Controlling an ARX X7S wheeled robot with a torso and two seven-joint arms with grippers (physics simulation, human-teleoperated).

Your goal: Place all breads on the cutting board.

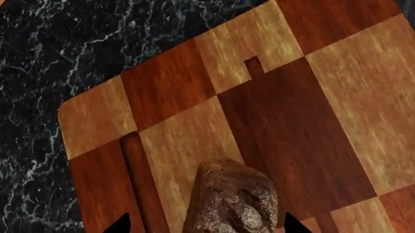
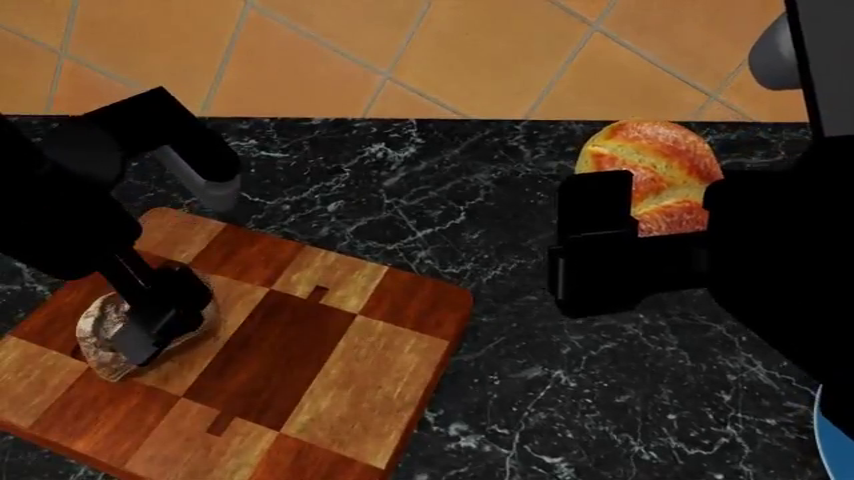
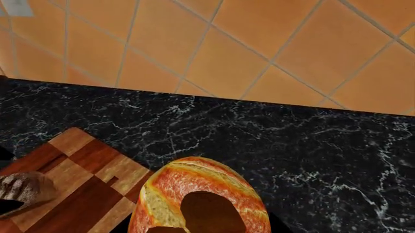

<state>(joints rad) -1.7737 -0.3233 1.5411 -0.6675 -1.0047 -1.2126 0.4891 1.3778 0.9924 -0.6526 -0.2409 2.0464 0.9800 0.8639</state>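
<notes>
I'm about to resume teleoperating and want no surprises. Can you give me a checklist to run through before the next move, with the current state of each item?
1. Dark loaf over the cutting board: ok, at its left part.
2. Left gripper around the loaf: ok, fingertips flank it; whether it has let go: cannot tell.
3. Orange roll held by right gripper: ok, the roll is lifted between the fingers.
4. Roll on board: not ok, it is still above the counter, right of the board.
5. Free board space for the roll: ok, the right squares are bare.
</notes>
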